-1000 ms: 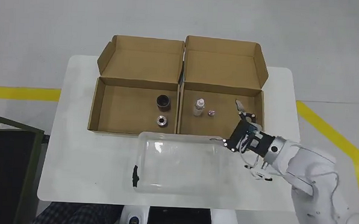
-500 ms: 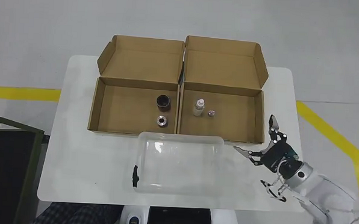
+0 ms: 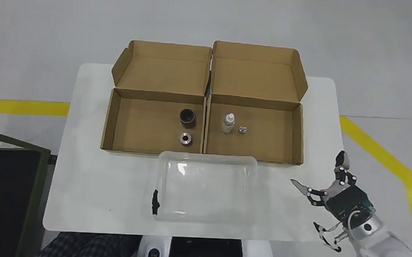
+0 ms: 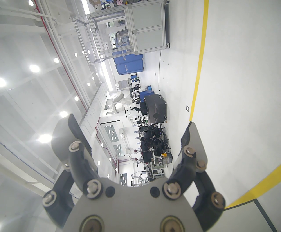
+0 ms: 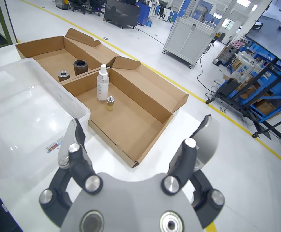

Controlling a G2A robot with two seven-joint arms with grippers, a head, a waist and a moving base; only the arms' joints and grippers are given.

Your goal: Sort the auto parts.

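A dark cylinder (image 3: 186, 116) and a low metal ring (image 3: 184, 138) stand in the left box (image 3: 113, 121), a white spray bottle (image 3: 228, 122) and a small brass-coloured fitting (image 3: 242, 129) in the right box (image 3: 278, 138) — all upright, long axes vertical. A clear plastic bin (image 3: 205, 155) lies just in front of both boxes on the counter (image 3: 86, 178). The right pincer (image 3: 317, 169) sits spread and empty at the counter's right edge — the left pincer (image 4: 131, 122) is also spread.

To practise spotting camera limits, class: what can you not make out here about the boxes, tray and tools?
Top view: the black piece at the clear tray's rim is too small to identify.
Right wrist view: the right tool and the picture edge cut off the tray's near side.
Left wrist view: the left tool faces out across the hall, so its place by the table is unknown.
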